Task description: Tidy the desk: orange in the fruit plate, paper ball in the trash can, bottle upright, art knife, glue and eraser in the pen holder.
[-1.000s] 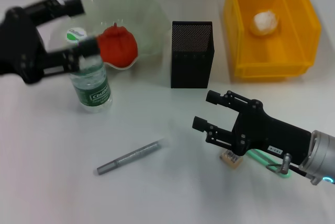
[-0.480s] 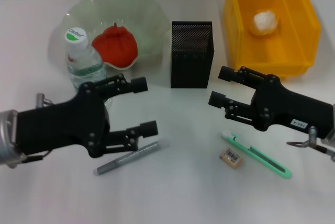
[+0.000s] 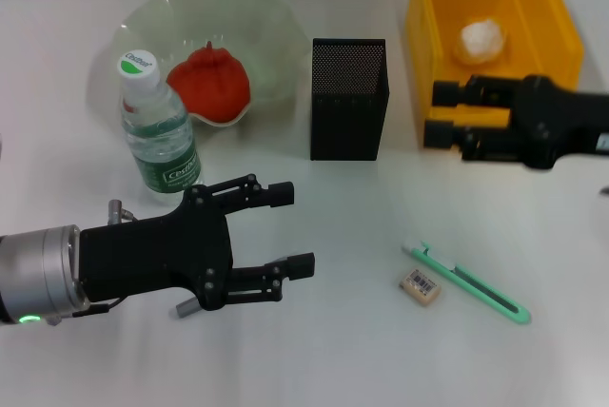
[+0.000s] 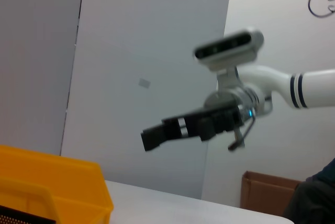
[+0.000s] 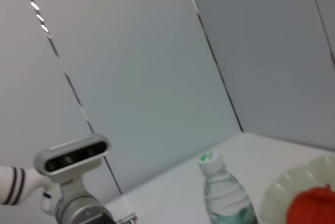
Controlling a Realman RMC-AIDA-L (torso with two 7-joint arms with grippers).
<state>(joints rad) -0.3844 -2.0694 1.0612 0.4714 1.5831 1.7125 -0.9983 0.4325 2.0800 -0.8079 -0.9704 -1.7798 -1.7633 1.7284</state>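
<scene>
Left gripper [image 3: 288, 228] is held level over the desk, jaws spread wide, holding nothing. The grey glue stick [image 3: 183, 309] lies mostly hidden beneath it; only one end shows. Right gripper [image 3: 436, 112] sits in front of the yellow trash can [image 3: 552, 41], jaws apart, empty.

Done: orange [image 3: 209, 82] in the fruit plate [image 3: 266, 17], paper ball [image 3: 482, 38] in the can, bottle [image 3: 157, 136] upright.

Left: green art knife [image 3: 466, 281] and eraser [image 3: 420, 286] just beside it, near the pen holder [image 3: 348, 98].

Risk: a blind close could roll the stick away; the arm could tip the nearby bottle.

Head view alone shows the glue stick, knife and eraser; the left wrist view shows mostly the other arm and can rim.
</scene>
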